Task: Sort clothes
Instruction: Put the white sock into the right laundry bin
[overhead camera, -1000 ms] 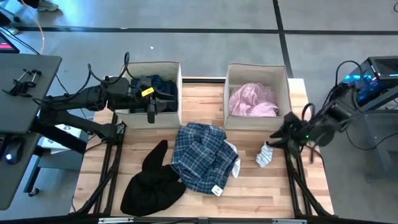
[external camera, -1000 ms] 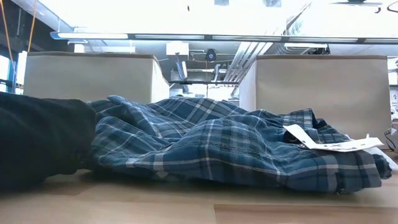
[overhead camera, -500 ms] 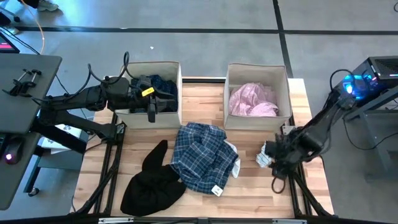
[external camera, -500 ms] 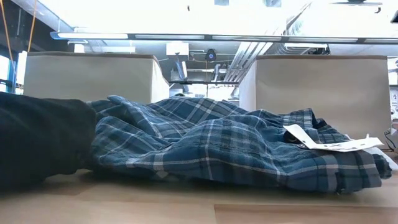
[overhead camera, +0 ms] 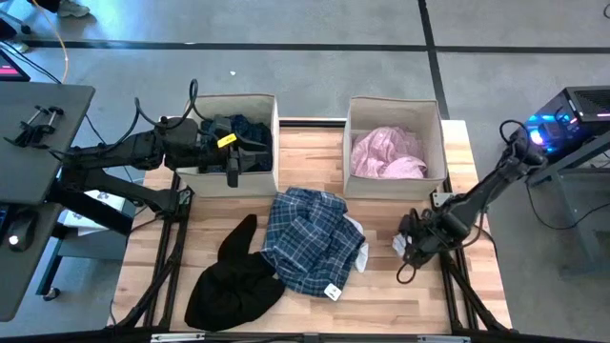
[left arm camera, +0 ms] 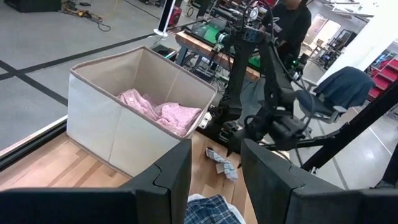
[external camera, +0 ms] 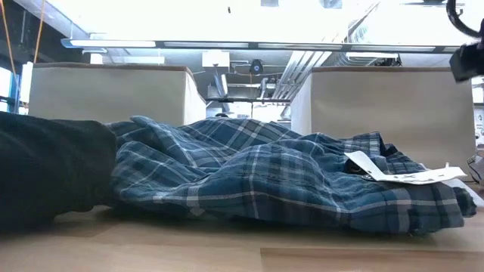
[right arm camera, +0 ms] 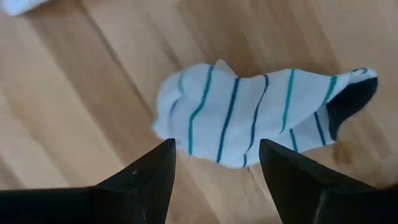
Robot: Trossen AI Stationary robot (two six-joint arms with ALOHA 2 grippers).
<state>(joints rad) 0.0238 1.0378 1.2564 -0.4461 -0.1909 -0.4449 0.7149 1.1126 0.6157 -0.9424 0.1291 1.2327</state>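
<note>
Plaid shirt (overhead camera: 310,238) and black garment (overhead camera: 233,276) lie mid-table; pink shirt (overhead camera: 386,152) fills the right bin (overhead camera: 442,143). Right gripper (right arm camera: 214,180) hangs directly over the striped white sock (right arm camera: 249,121) near the table's right edge, fingers spread wide, holding nothing. Left gripper (left arm camera: 214,180) is open at the left bin (overhead camera: 267,105).

Robotics lab, concrete floor (overhead camera: 334,24), cluttered workbench (left arm camera: 205,43), equipment racks

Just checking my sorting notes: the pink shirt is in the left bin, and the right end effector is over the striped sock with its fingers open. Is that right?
Not quite. The high view shows the pink shirt in the right bin, not the left. The rest holds: the right end effector is over the striped sock with its fingers open.
</note>
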